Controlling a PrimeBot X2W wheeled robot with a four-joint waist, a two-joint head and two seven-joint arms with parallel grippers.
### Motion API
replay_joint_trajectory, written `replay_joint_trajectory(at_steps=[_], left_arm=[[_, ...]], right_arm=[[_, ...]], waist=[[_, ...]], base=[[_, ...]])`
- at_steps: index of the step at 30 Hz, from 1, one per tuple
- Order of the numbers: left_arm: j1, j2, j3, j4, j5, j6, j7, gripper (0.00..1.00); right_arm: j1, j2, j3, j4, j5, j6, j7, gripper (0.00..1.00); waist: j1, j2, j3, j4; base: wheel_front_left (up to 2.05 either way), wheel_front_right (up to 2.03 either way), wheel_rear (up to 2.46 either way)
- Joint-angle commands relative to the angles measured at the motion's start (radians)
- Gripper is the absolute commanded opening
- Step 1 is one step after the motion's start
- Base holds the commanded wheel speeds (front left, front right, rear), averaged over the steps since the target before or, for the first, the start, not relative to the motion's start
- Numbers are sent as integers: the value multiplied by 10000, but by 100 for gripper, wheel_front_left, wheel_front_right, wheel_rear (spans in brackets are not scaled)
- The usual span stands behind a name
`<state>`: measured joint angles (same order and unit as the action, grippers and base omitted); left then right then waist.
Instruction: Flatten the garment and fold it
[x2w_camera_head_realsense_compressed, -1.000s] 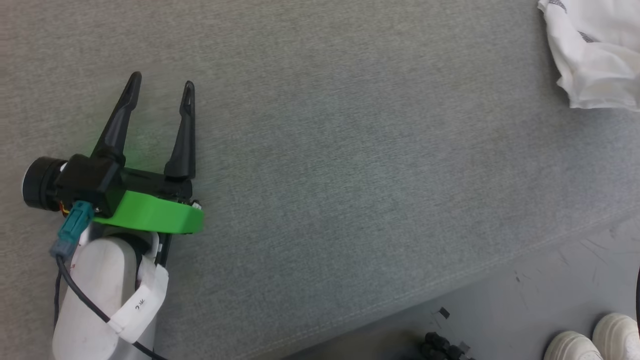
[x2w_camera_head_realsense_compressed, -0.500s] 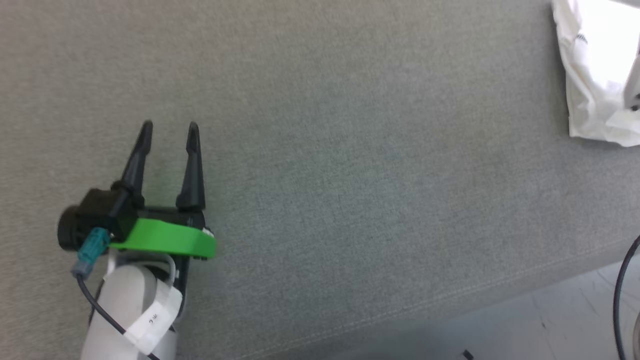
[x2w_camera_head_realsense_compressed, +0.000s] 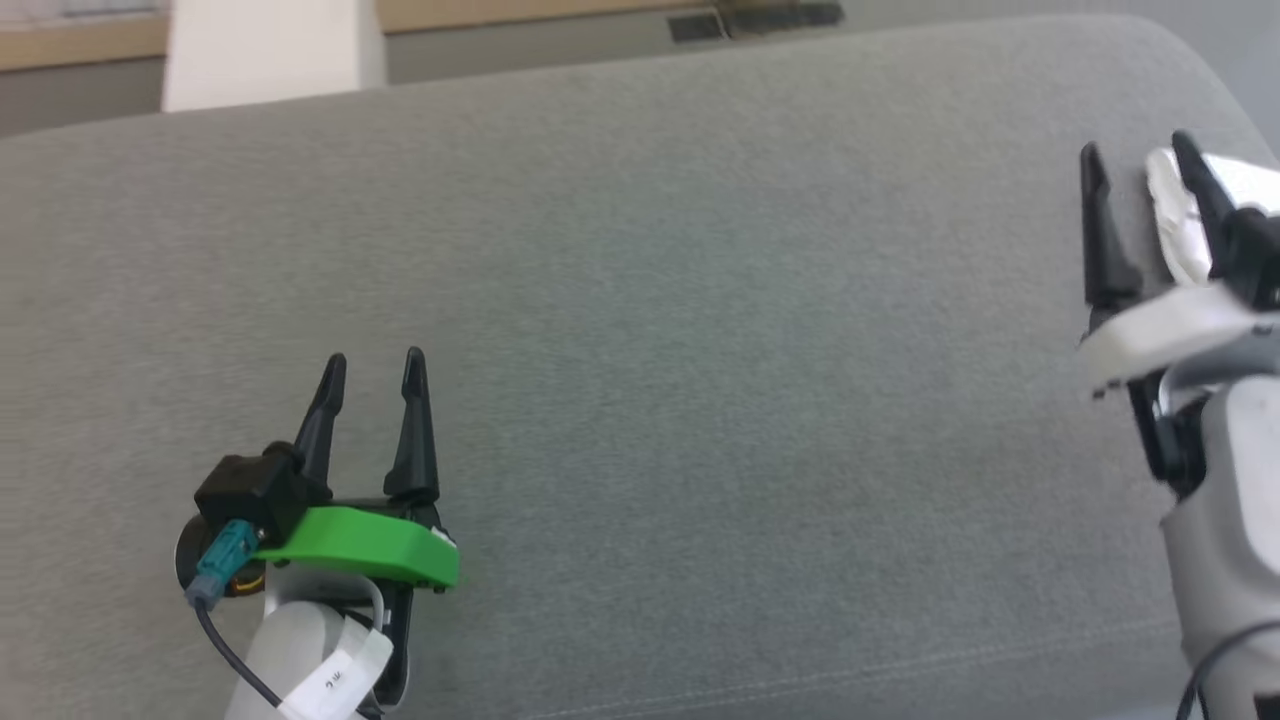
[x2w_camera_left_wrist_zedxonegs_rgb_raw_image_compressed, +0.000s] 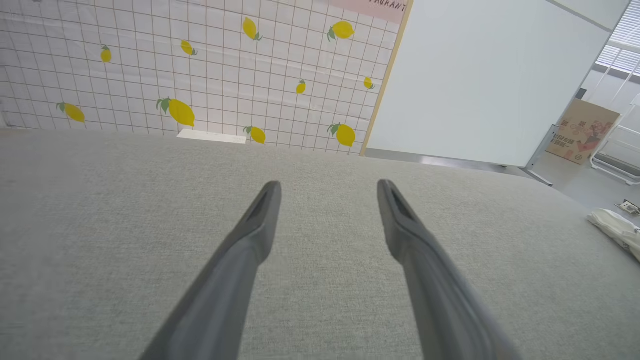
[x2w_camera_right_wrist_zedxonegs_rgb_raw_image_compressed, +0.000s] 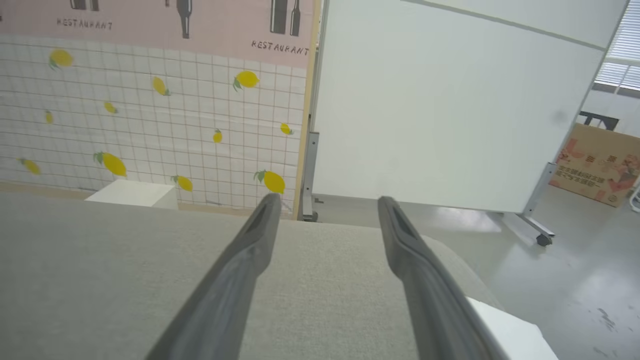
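Right hand (x2w_camera_head_realsense_compressed: 1137, 145) released, garment (x2w_camera_head_realsense_compressed: 1170, 230) bundled just past its fingers

The right hand has sprung apart within the last second and now hovers with its fingers spread and nothing between them, while the head view has swung upward and taken it in. The left hand (x2w_camera_head_realsense_compressed: 375, 357) is likewise spread and empty, well above the bare grey surface (x2w_camera_head_realsense_compressed: 700, 350). I judge that the garment has just been let go, so any further flattening or folding calls for a fresh grasp. The garment lies as a compact white bundle just beyond the right hand's fingers and to their outer side, at the end of the surface. It is well apart from the left hand, far off to that hand's right.
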<state>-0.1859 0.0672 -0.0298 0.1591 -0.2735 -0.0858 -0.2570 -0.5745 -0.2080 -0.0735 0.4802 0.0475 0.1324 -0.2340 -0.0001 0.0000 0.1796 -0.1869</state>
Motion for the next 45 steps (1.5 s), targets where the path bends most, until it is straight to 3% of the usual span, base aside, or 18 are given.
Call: replay_joint_trajectory(at_steps=[1, 10, 20, 42, 43, 45], left_arm=[[161, -42, 30, 29, 5, -16, -45, 100], [630, -137, -102, 198, 111, -73, -46, 100], [1190, -165, -144, 160, 145, 0, -47, 100], [1468, -169, -334, -20, 80, 477, -47, 100], [1370, -129, -341, 11, 48, 436, 0, 0], [1368, -129, -344, 13, 38, 434, 7, 0]], right_arm=[[490, 37, 120, -452, 195, -17, -83, 100], [3141, 629, 445, -2589, 328, -17, 19, 100], [4926, 1402, 243, -3522, 20, -17, -87, 100], [5794, 1576, 106, -4036, 336, -17, -153, 100], [5734, 1549, 108, -4020, 253, 0, -98, 0], [5734, 1546, 108, -4020, 239, 0, -78, 0]], waist=[[1, 0, -923, 976], [1, 0, -1356, 1452], [1, 0, -1570, 1688], [1, 0, -1649, 1793], [1, 0, -1648, 1793], [1, 0, -1648, 1794]], base=[[0, 0, 0], [0, 0, 0], [0, 0, 0], [0, 0, 0], [0, 0, 0], [0, 0, 0]])
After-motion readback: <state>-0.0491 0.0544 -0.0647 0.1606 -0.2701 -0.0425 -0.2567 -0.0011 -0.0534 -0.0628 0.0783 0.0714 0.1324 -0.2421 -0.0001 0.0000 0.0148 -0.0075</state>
